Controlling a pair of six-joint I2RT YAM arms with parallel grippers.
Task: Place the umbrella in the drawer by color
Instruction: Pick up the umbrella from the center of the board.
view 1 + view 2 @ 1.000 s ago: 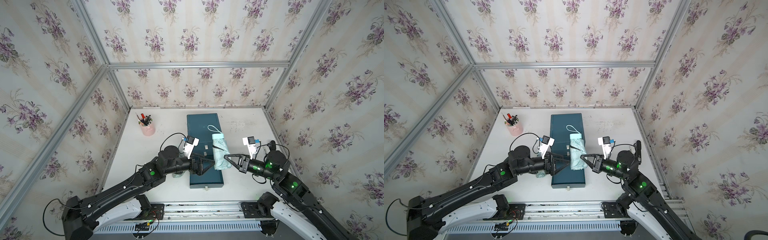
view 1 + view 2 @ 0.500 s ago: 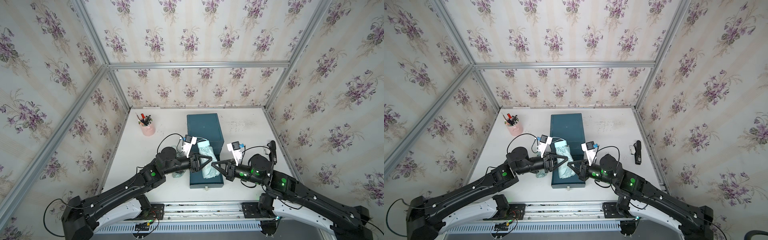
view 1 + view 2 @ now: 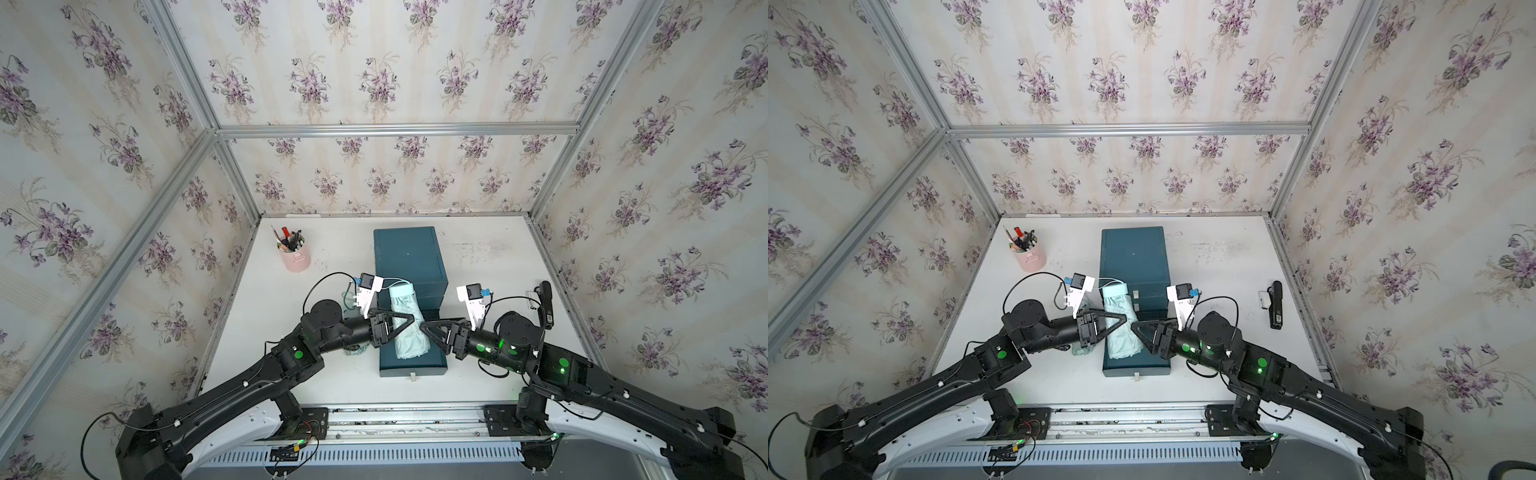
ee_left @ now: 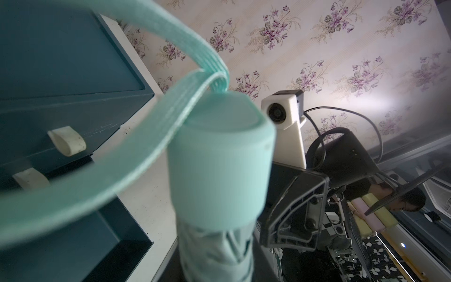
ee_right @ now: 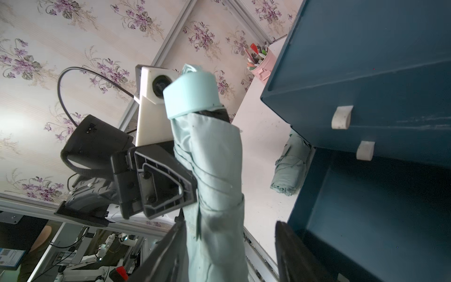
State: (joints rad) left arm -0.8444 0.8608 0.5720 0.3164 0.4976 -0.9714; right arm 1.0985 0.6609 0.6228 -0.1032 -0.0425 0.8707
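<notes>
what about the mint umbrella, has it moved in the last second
Yes: the mint umbrella has shifted from the drawer cabinet's right edge leftward and toward its pulled-out front.

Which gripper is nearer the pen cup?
Left. The left gripper grips the umbrella from the side facing the pen cup; the right gripper is beyond the umbrella, farther off.
</notes>
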